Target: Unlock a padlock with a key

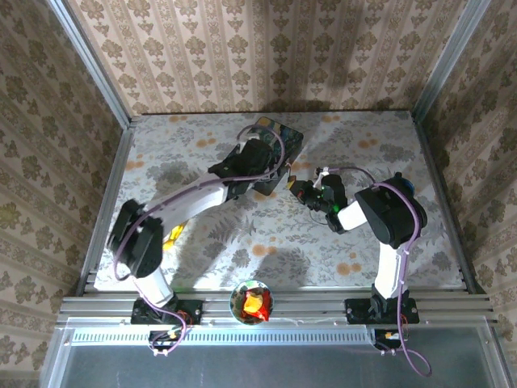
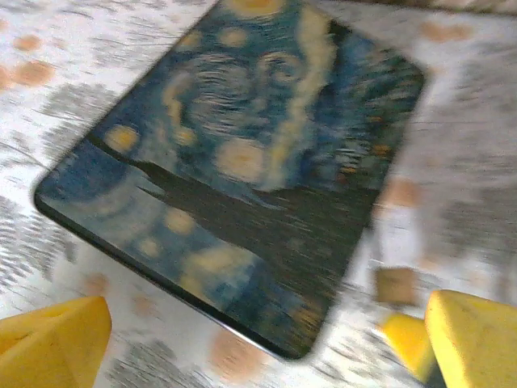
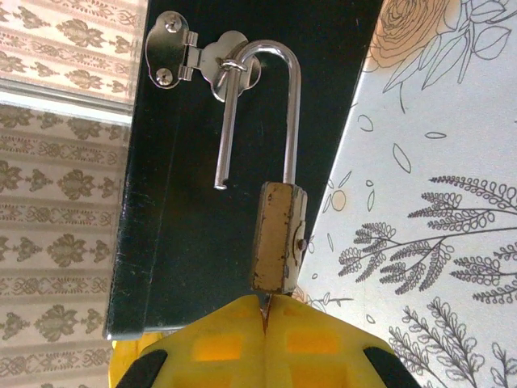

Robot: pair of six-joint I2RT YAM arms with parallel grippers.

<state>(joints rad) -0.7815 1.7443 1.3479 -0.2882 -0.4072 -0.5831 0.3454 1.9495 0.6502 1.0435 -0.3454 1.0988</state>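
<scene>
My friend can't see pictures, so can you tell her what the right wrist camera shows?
A small brass padlock is unlocked: one end of its silver shackle hangs free, looped through a hasp on a dark box. Below, the yellow right gripper is shut on a thin key in the padlock's bottom.
</scene>
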